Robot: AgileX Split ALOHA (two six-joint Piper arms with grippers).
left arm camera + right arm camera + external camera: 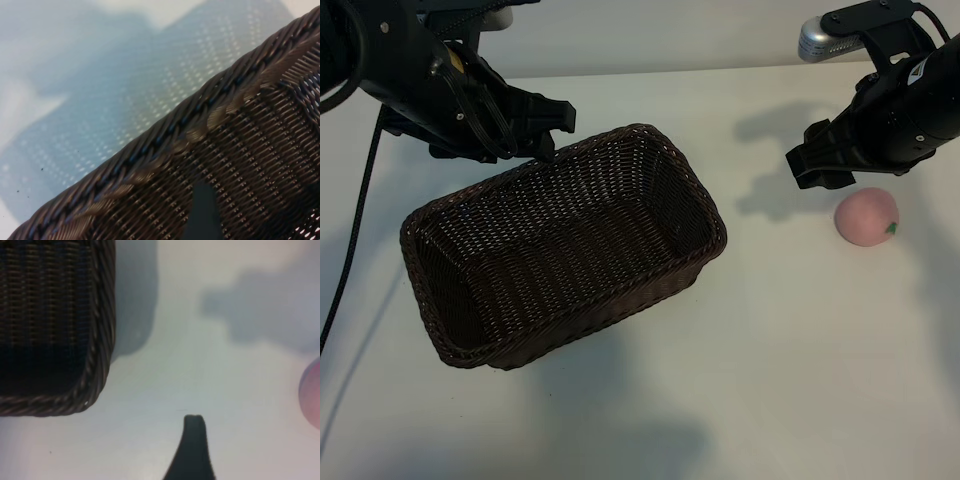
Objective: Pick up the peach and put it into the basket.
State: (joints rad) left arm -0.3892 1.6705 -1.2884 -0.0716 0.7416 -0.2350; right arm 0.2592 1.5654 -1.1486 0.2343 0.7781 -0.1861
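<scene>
Basket [565, 245] sits diagonal on white counter [770, 380] w/ nothing visible inside; peach [866, 216] lies on counter well to its right, outside it. Right pincer [825, 160] hangs just up-left of peach, spread, holding nothing. Left pincer [545, 125] hovers at basket's far rim, also spread, empty.

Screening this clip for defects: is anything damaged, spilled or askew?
Nothing is damaged or spilled. The basket sits skewed on the table, empty, and the peach lies intact outside it.
</scene>
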